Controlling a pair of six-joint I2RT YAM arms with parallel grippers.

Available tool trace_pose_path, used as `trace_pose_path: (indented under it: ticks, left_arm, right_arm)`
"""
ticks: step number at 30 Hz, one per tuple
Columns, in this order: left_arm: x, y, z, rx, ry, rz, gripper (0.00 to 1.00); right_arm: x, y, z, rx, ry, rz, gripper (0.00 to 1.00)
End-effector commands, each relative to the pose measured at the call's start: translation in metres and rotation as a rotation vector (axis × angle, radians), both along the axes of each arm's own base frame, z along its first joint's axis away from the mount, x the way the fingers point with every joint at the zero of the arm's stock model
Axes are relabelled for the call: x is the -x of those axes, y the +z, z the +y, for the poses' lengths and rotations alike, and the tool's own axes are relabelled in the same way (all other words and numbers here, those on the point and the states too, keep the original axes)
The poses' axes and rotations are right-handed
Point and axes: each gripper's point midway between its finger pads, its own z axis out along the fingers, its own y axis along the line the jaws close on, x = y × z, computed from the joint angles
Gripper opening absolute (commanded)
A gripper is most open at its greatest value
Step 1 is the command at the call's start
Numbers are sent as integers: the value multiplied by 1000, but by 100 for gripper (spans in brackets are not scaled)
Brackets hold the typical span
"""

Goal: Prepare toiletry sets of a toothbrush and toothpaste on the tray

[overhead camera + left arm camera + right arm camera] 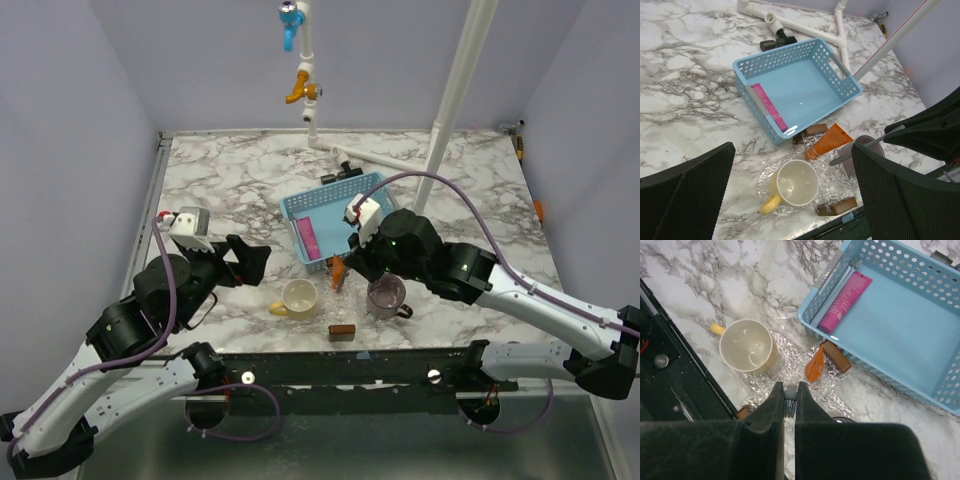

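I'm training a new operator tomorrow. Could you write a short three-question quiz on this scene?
1. True or false: the pink tube lies inside the light blue perforated plastic basket.
2. Which one stands wide open? A) the left tool B) the right tool C) both
3. Fill in: the flat squeeze toothpaste tube lying just outside the basket is ______ in colour.

Key: 1 true; 2 A; 3 orange.
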Motion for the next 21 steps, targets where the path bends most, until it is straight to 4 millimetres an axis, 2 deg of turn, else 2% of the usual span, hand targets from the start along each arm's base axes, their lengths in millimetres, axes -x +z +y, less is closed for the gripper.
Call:
trace_pose_path:
  ticks: [1, 7, 21]
  left_arm:
    - [2, 11, 10, 14, 27, -29, 99]
    - [2, 15, 16, 13, 43, -52, 99]
    - [1, 8, 13, -3, 36, -45, 99]
  right_arm:
    - [7, -3, 2, 14, 22, 8, 1]
    - [7, -16, 1, 49, 6, -19, 0]
    - [5, -33, 1, 66, -31, -29, 0]
